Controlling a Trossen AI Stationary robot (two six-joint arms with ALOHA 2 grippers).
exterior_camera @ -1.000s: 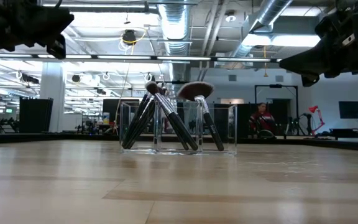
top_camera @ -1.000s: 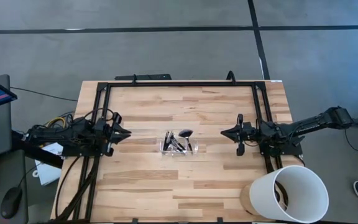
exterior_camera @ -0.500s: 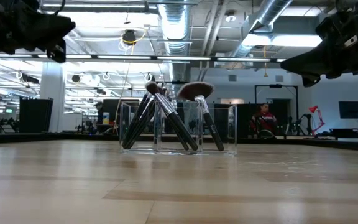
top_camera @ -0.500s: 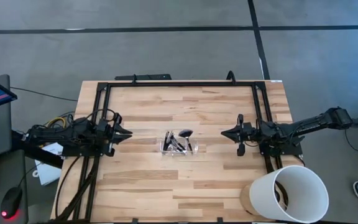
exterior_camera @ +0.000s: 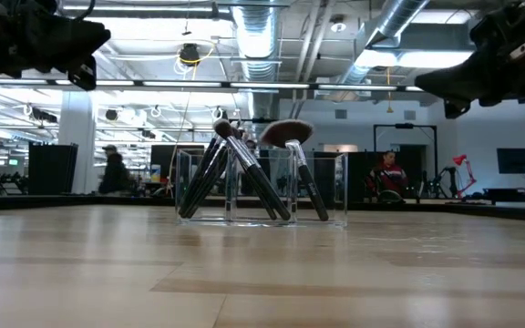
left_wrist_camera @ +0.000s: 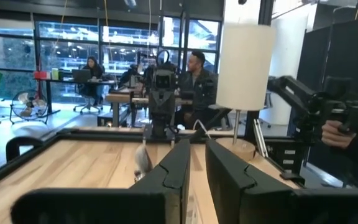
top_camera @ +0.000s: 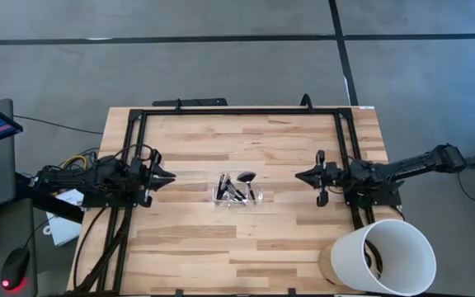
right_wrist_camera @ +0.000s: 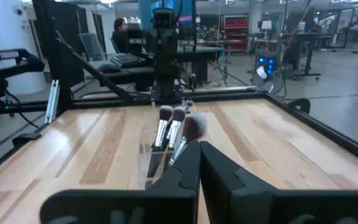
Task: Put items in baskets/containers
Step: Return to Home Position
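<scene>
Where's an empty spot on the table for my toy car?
The wooden table is bare between the clear tray and the edge by the white lamp, and between the tray and the black frame. Smaller gaps lie beside the left gripper and right gripper. The tray itself is crowded with brushes.

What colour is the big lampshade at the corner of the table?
The lampshade is white outside and darker inside. The high view shows it best.

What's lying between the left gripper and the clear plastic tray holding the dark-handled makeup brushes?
Nothing. The high view shows only bare wooden table between the left gripper and the clear plastic tray.
</scene>
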